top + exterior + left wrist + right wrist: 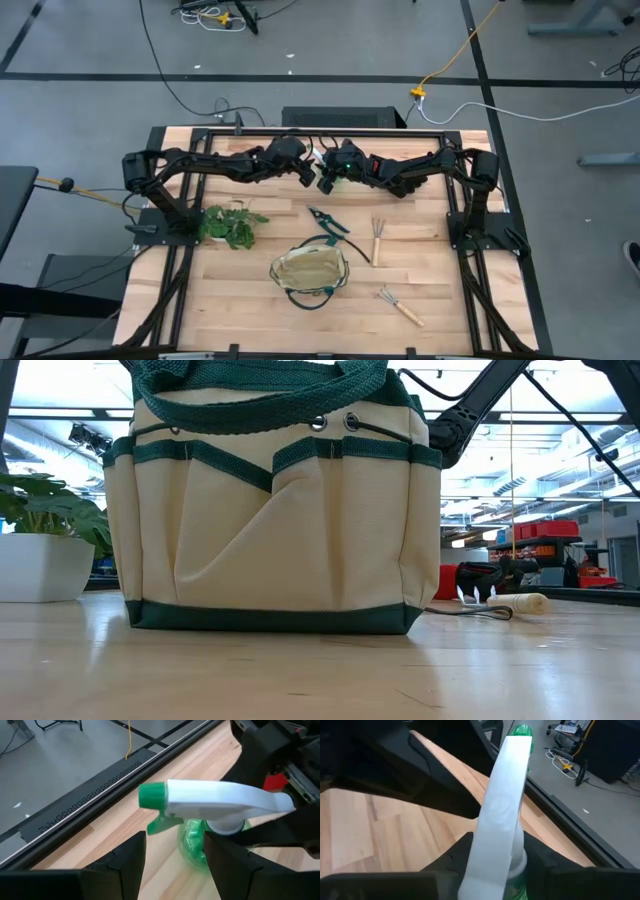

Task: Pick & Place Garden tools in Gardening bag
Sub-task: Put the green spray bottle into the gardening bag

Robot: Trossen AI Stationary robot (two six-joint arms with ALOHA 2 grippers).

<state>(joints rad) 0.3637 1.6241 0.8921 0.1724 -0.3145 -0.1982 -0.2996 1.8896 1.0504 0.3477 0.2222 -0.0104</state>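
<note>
The green spray bottle (192,842) with its white trigger head (220,802) is at the table's far middle, between my two grippers (325,172). My right gripper (495,865) is shut on it. My left gripper (175,865) is open, one finger on each side of the bottle's green body; bare wood shows between one finger and the bottle. The beige gardening bag (310,270) stands near the table's front. The pruning shears (328,220) and two wooden-handled rakes (377,240) (400,305) lie flat on the table. The red-and-black gloves (475,580) show beyond the bag in the low view. My right gripper pinches the spray bottle's neck (517,865), just under the white trigger head, between its two fingers (460,857). It comes roughly level from the table's right side. The trigger head runs out past the fingers, nozzle away from the wrist. The bottle's base is hidden.
A leafy plant (230,225) in a white pot (40,565) stands at the table's left. A black rail (90,785) runs along the far edge behind the bottle. The pruning shears lie between the bag and the arms (280,215).
</note>
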